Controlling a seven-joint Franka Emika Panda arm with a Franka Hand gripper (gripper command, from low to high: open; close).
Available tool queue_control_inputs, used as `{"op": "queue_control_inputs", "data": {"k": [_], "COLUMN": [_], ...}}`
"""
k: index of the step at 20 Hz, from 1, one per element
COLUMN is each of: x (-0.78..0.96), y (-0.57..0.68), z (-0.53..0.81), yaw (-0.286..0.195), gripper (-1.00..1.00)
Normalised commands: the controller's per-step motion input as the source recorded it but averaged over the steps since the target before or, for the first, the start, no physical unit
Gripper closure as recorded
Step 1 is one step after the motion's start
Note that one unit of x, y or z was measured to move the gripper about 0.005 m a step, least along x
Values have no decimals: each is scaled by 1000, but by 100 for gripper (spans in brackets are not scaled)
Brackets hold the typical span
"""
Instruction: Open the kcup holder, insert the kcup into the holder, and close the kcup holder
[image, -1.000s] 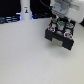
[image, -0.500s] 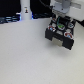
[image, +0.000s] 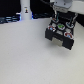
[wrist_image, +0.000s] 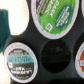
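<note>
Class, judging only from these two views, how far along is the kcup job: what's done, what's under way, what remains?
Done: the kcup holder looks open, its tray of pods exposed. In hand: the hand is over the tray; the wrist view shows a green-topped kcup near an empty slot. Whether it is seated or gripped is unclear. Left: closing the holder.

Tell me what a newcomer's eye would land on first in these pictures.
In the exterior view, the black kcup holder stands out against the pale table, toward the exterior view's right, with the robot arm directly above it. In the wrist view, round pod tops fill the tray: a large green-and-dark one, a teal one, and an empty dark slot between them.
</note>
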Motion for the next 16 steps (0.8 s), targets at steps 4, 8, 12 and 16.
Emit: {"op": "queue_control_inputs", "data": {"k": [4,8,12,16], "x": [428,543,632,659], "y": [-372,-478,-496,-525], "z": [455,373,284,212], "yaw": [82,34,13,6], "gripper": [-100,-100,-100,-100]}}
